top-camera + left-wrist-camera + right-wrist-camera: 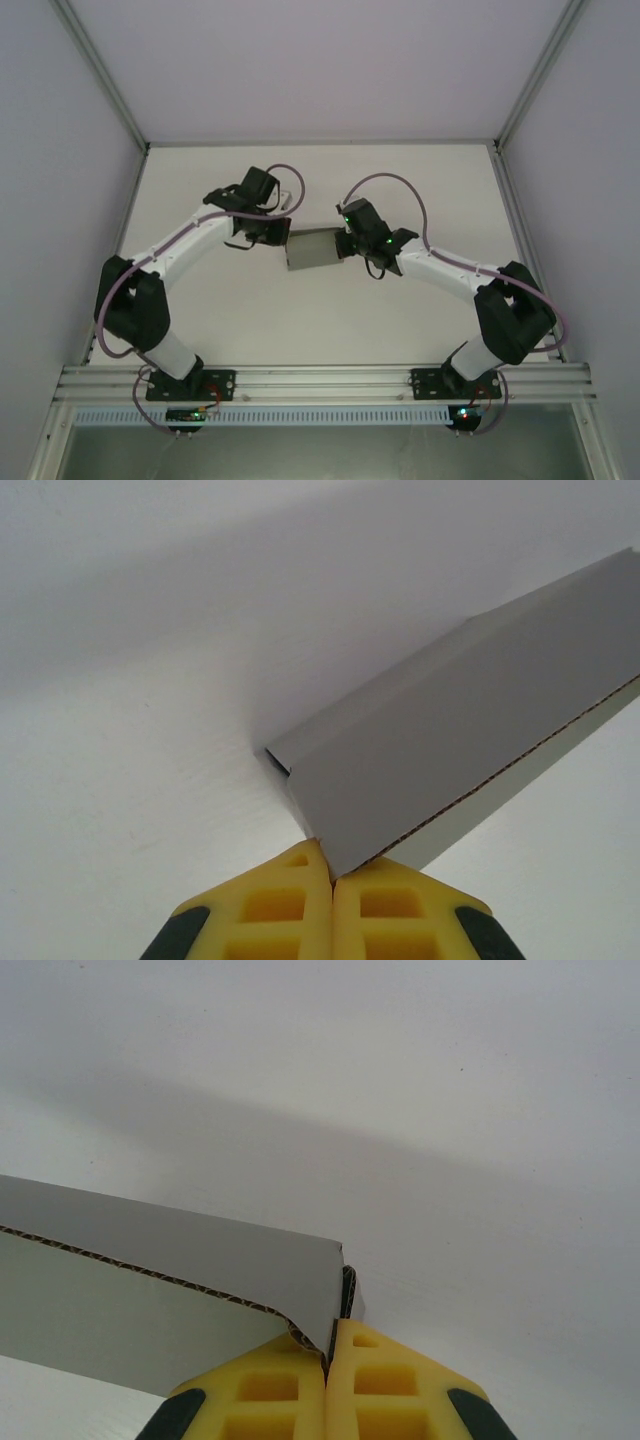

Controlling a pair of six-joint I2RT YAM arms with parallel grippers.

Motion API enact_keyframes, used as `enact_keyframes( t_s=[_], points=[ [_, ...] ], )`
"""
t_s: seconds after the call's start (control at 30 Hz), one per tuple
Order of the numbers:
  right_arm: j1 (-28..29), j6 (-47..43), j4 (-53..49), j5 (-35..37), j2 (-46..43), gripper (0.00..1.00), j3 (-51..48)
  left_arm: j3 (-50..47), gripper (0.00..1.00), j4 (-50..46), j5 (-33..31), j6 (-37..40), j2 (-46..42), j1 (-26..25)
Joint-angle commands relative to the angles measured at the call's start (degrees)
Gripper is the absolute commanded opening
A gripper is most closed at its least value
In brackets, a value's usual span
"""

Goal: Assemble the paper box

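Note:
The grey paper box (315, 249) is held between the two arms over the middle of the table. My left gripper (272, 234) is at its left end and shut on it; in the left wrist view the grey cardboard (470, 740) runs up and right from the pinched yellow fingertips (290, 880), its corrugated edge showing. My right gripper (352, 243) is at the box's right end, also shut on it; in the right wrist view a cardboard corner (200, 1260) sits between the yellow fingertips (375, 1355).
White table (320, 330) all round. Aluminium frame posts (100, 75) stand at the back corners, and a rail (320, 380) runs along the near edge by the arm bases.

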Motion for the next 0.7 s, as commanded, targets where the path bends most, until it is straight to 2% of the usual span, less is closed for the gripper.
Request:
enact_keyframes(
  t_s=[0.0,0.23,0.4,0.67],
  points=[
    [1.71,1.09,-10.21,-2.46,2.42,0.0,-1.52,3.29,0.0,-6.04,10.83,-5.6,1.96,1.66],
    [2.67,1.22,-9.45,-1.44,2.67,0.0,-2.27,7.45,0.0,-9.44,15.73,-8.61,4.12,2.82],
    [2.85,1.26,-7.84,-1.25,1.45,0.0,-3.95,3.72,0.0,-7.15,10.69,-9.1,3.42,2.55],
    [3.07,1.44,-2.97,-0.89,1.09,0.0,-7.42,-9.42,0.0,5.61,2.38,-11.09,-0.67,-1.97]
  ],
)
